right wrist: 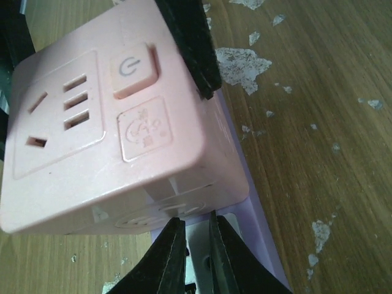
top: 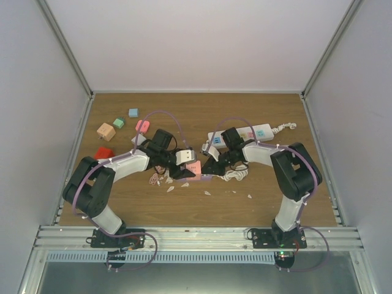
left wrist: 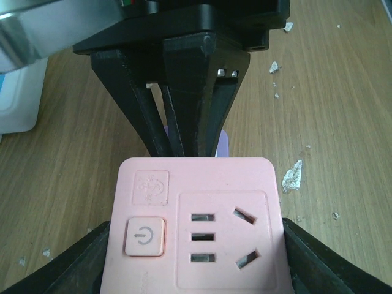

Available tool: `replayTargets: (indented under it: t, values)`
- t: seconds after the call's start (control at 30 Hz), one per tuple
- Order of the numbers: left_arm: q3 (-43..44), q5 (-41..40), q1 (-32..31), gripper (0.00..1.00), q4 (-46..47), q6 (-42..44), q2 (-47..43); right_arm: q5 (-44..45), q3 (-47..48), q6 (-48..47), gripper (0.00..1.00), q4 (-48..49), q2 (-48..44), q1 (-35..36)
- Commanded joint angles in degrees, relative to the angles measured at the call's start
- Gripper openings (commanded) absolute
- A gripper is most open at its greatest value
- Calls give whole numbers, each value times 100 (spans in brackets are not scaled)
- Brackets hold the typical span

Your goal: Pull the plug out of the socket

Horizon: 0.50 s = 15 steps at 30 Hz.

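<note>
A pink cube plug (left wrist: 196, 223) with a power button lies between the two black fingers (left wrist: 324, 263) of my left gripper (left wrist: 196, 245), which is shut on its sides. In the top view the plug (top: 195, 169) sits mid-table where both arms meet. The socket (right wrist: 199, 242), a white piece in a lavender frame (right wrist: 260, 214), sits under the plug. My right gripper (right wrist: 197, 251) is shut on that white piece, fingertips close to the plug. My right gripper's fingers (left wrist: 184, 104) also show beyond the plug in the left wrist view.
A white power strip (top: 242, 135) lies behind the right arm, and a coiled white cable (top: 236, 174) beside it. Coloured blocks stand at the back left: tan (top: 106, 131), green (top: 119, 122), blue (top: 133, 113), red (top: 103, 153). White flakes (top: 162, 179) litter the wood.
</note>
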Motion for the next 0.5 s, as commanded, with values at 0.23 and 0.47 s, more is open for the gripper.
replayTargets:
  t: [0.23, 0.47]
  values:
    - [251, 835, 166, 32, 78, -267, 66, 1043, -140, -911, 13, -377, 276, 183]
    - [-286, 271, 0, 31, 696, 182, -397, 1364, -265, -1129, 13, -369, 376, 294]
